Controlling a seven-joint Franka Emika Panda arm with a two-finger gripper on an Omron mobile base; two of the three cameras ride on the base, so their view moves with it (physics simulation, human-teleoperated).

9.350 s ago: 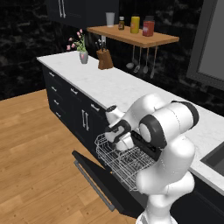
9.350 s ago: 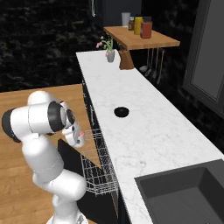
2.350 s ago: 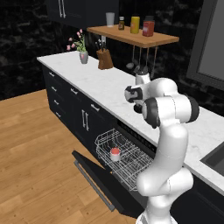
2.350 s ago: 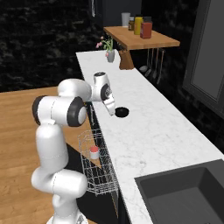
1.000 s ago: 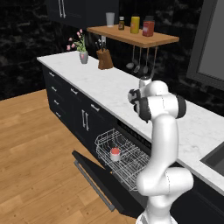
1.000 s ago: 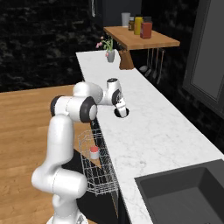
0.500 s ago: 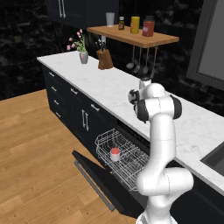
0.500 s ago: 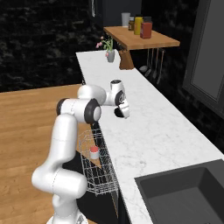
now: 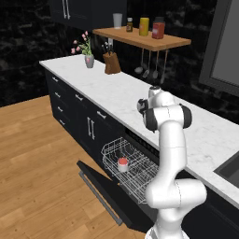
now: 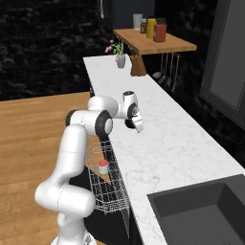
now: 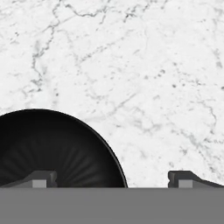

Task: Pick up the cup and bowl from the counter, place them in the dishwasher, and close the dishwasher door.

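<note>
1. The desk (image 11: 144, 65) takes up the upper and right parts of the frame, white marble with faint grey veins running across it.
2. The bowl (image 11: 57, 151) sits at the lower left of the frame, all black, with faint ribbing on its inner wall; its round rim curves from the left edge up and over to the bottom centre.
3. The end effector (image 11: 113, 180) stands wide open at the bottom of the frame, two dark fingertips well apart.
4. One fingertip (image 11: 41, 178) lies over the bowl's dark inside at lower left; the other sits at lower right over bare marble, outside the rim.
5. The bowl's right rim falls between the two fingertips.
</note>
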